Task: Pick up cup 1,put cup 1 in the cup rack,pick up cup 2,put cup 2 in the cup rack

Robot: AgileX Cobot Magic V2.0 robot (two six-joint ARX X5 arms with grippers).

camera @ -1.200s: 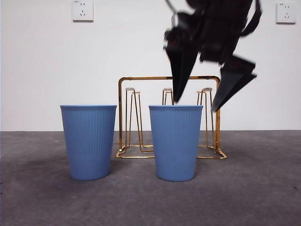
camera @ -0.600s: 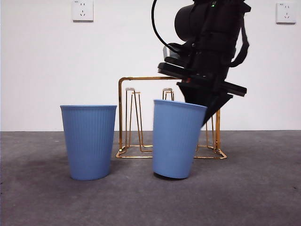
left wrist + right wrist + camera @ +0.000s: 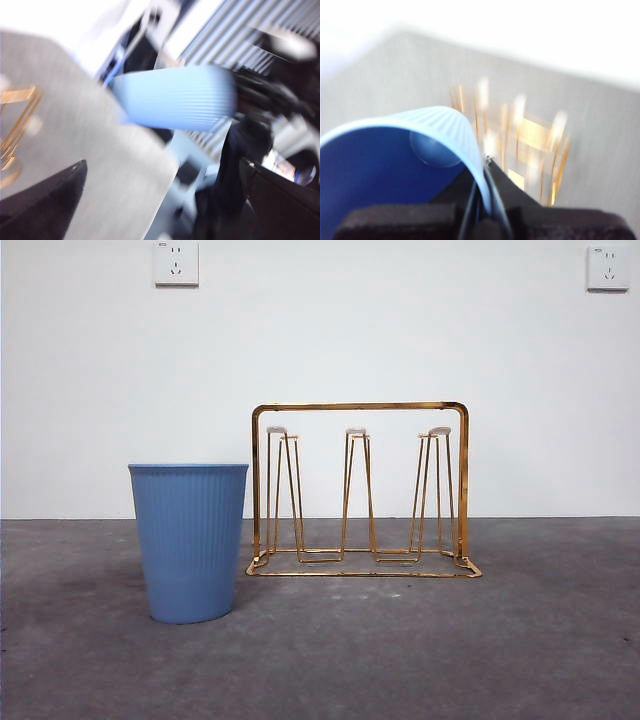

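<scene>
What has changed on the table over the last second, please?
The right gripper came down, clamped its fingers on the rim of the right-hand blue cup, tilted it and lifted it out of the front view. The other blue cup and the gold rack stayed put.

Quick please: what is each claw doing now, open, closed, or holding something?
Left claw: open, holding nothing.
Right claw: closed on the rim of a blue cup.

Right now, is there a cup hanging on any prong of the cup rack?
No. In the front view the cup rack has bare prongs, and one blue cup stands on the table beside it.
</scene>
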